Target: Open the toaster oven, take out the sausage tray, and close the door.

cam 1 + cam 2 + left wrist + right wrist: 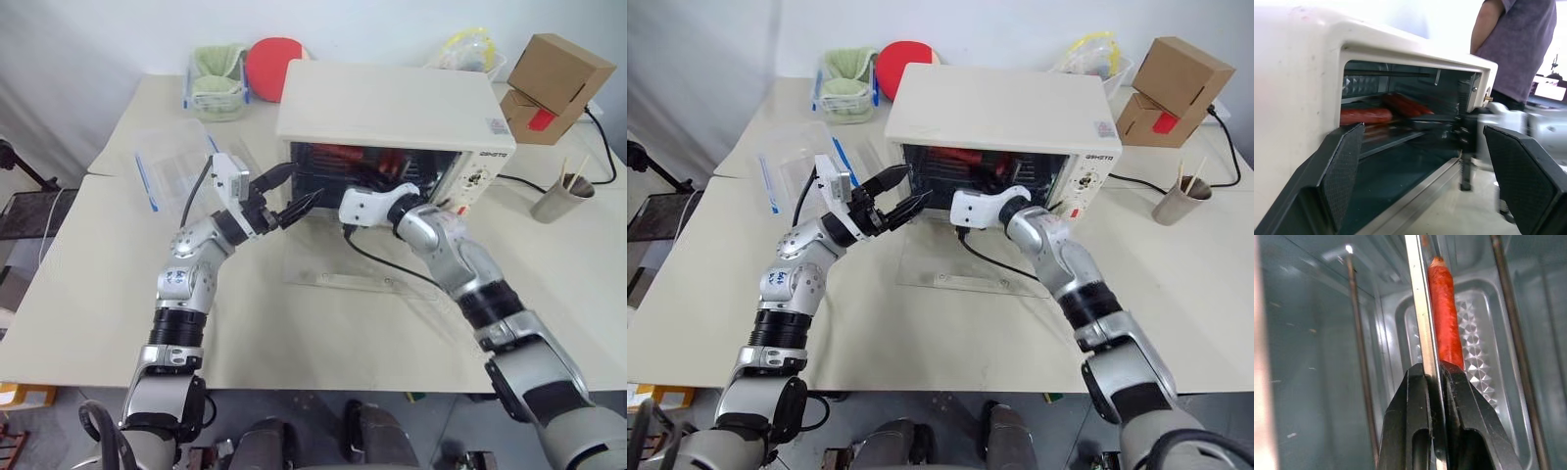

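Nearest the robot, the glass door [343, 264] lies folded flat on the table [98, 294] in front of the oven [392, 113], so the opening step looks finished and the cavity is free to reach into. Above the door's left part, the left gripper [289, 196] hangs with its fingers spread wide and nothing between them, pointed at the left side of the oven mouth; it seems placed there to take the tray's other side once that slides out. The right gripper [1436, 377] reaches into the cavity on the right, its fingers pressed together on the thin front rim of the tray [1420, 308], a grip suited to drawing the tray straight outward. The tray sits inside the oven on its rails, with red sausages [1366, 116] lying on it.

On the oven's right control strip there is dark lettering, too small to read with confidence. Farther back stand a clear box [176, 162], a container of green cloth [217, 83], a red round thing [272, 67], cardboard boxes [554, 83] and a paper cup [560, 199]. A person [1518, 44] stands beyond the oven.
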